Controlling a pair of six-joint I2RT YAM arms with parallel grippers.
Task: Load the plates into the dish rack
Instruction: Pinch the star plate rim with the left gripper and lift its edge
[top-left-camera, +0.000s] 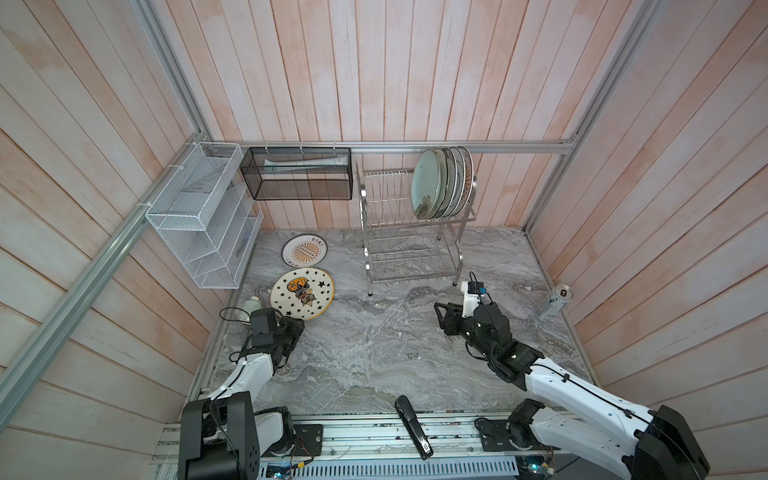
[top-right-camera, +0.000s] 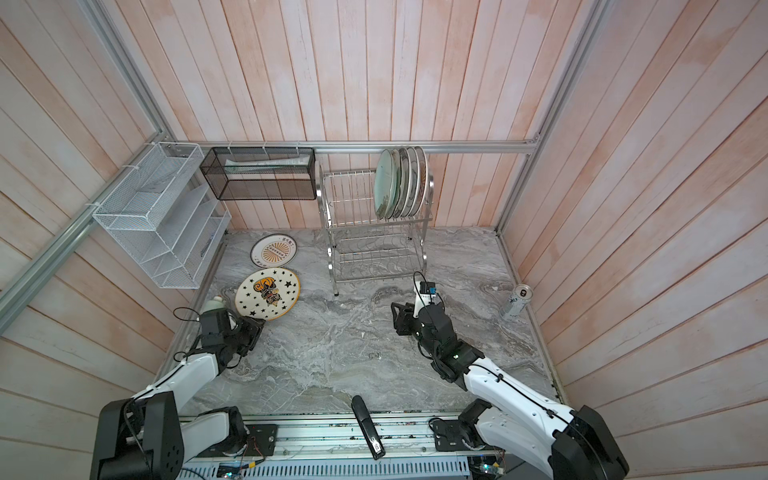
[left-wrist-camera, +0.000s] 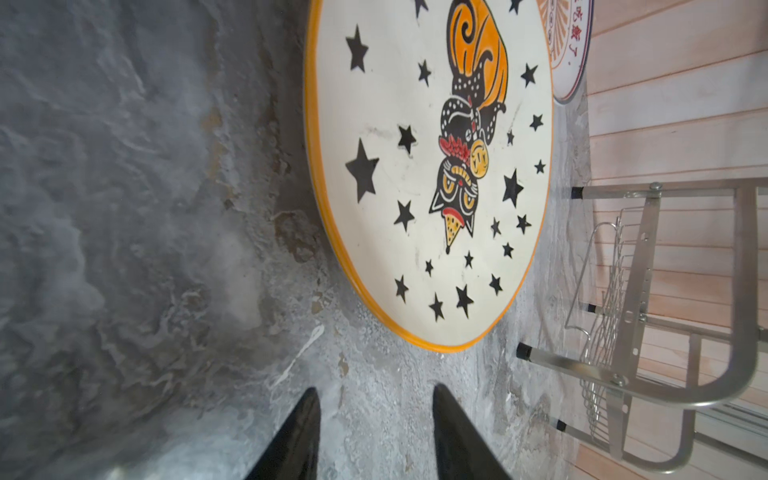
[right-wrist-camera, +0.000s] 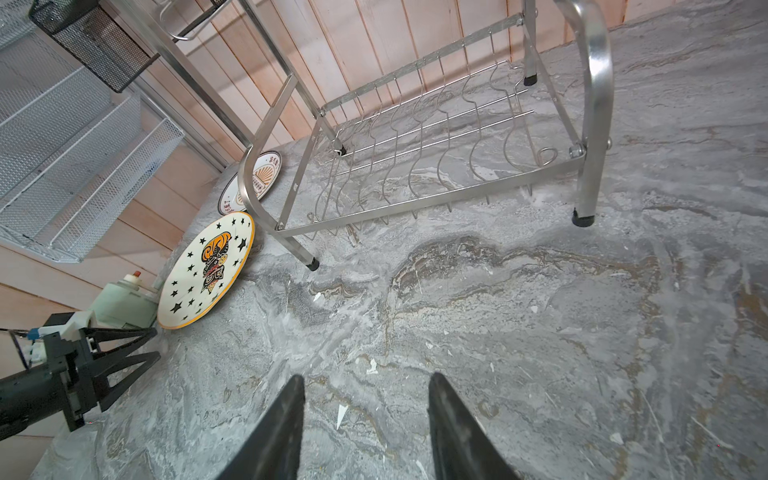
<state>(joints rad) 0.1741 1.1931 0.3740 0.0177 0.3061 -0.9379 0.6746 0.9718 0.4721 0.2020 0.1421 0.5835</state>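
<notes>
Two plates lie flat on the grey counter at the left: a cream star plate (top-left-camera: 302, 293) (top-right-camera: 267, 293) (left-wrist-camera: 428, 166) (right-wrist-camera: 205, 270) with an orange rim, and behind it a white sunburst plate (top-left-camera: 304, 250) (top-right-camera: 274, 250) (right-wrist-camera: 253, 178). The dish rack (top-left-camera: 365, 249) (top-right-camera: 330, 249) (right-wrist-camera: 598, 104) (left-wrist-camera: 744, 291) stands at the back. Several plates (top-left-camera: 442, 183) (top-right-camera: 401, 183) stand upright in its upper tier; its lower tier is bare. My left gripper (top-left-camera: 297, 328) (left-wrist-camera: 375, 387) (right-wrist-camera: 157, 343) is open, just short of the star plate's near rim. My right gripper (top-left-camera: 440, 316) (right-wrist-camera: 366, 375) is open over bare counter in front of the rack.
A white mesh organizer (top-left-camera: 199, 216) and a black mesh basket (top-left-camera: 297, 174) hang on the walls at the back left. A pale bottle (top-left-camera: 251, 305) sits beside my left arm. A can (top-left-camera: 555, 301) stands at the right wall. A black stapler-like object (top-left-camera: 411, 430) lies at the front edge.
</notes>
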